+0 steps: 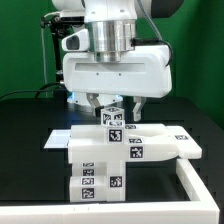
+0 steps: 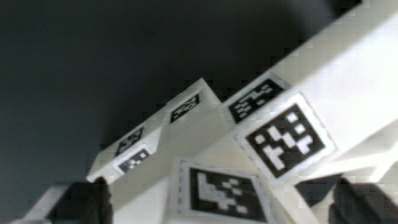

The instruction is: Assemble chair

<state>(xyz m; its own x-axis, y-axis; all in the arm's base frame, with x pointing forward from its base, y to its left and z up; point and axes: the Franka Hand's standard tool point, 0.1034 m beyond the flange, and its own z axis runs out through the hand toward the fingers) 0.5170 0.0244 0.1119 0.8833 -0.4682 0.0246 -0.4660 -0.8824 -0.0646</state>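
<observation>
White chair (image 1: 110, 150), low wall (image 1: 195, 185) beside, fingers (image 1: 136, 104) spread above

You see the gripper (image 1: 112, 100) hanging just above the chair (image 1: 112, 150) – its fingers spread either side of a tagged top bar – while the low white wall (image 1: 195, 186) edges the black table (image 1: 25, 150).

The worktop (image 1: 30, 115) is a flat black surface. The chair (image 1: 110, 150), a white assembly of chunky bars bearing black-and-white marker tags, rests directly on it, immediately below the fingers (image 1: 96, 103). A low white L-shaped wall (image 1: 195, 185) lies on the worktop beyond the chair from the fingers, towards the camera.
</observation>
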